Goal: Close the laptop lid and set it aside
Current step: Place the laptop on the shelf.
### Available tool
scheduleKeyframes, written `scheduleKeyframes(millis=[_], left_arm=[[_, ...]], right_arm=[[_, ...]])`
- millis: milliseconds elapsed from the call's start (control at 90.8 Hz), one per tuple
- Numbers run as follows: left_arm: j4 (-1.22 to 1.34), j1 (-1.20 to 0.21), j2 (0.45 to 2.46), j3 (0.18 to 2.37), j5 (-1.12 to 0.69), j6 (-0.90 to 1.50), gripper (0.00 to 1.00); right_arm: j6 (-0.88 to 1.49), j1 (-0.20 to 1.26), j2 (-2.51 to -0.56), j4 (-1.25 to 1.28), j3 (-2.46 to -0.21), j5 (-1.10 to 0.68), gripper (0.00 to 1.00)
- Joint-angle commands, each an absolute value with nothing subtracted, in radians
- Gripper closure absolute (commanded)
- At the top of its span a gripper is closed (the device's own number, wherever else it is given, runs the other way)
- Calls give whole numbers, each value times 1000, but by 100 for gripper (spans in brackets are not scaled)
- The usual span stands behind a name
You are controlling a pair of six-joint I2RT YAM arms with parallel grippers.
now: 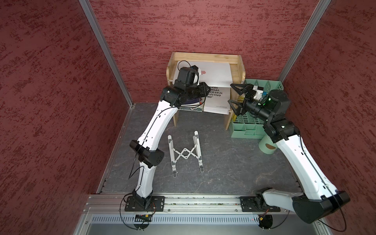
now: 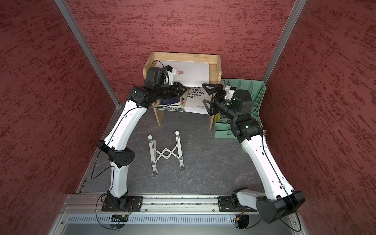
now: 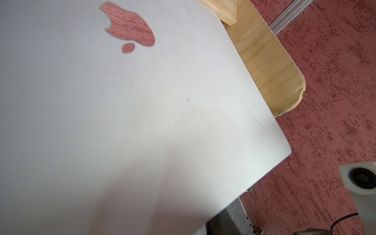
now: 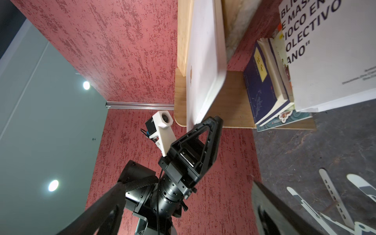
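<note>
Even, soft brightness; two glaring ceiling lamps (image 4: 53, 185) (right wrist view); close-up blur across the laptop lid (image 3: 142, 142)

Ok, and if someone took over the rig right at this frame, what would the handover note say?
Claws: left claw shut on the front edge of the laptop; right claw open, empty, hovering in front of the wooden shelf.
Things: laptop lid closed, laptop lying on the shelf's top tier; folding stand bare on the table.
Done: closing and, apparently, the setting aside.
Left: probably release the left claw and pull both arms back.
</note>
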State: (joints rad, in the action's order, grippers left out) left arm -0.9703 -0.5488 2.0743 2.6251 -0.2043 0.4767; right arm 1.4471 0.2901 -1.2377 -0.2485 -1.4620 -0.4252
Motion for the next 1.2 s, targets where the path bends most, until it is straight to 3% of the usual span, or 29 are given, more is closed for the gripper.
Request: scheduleKeyframes(millis=[0, 551, 1190], left_arm=[[-835, -522, 2086, 2666, -191, 494, 68], [-815, -501, 2121, 2692, -240, 502, 68], [-768, -572, 1882, 2358, -206, 449, 63]], right_arm=[[1415, 277, -1176, -287, -1436, -429, 2], [1307, 264, -995, -461, -1350, -390, 1], [1205, 232, -1006, -485, -1353, -412, 2]])
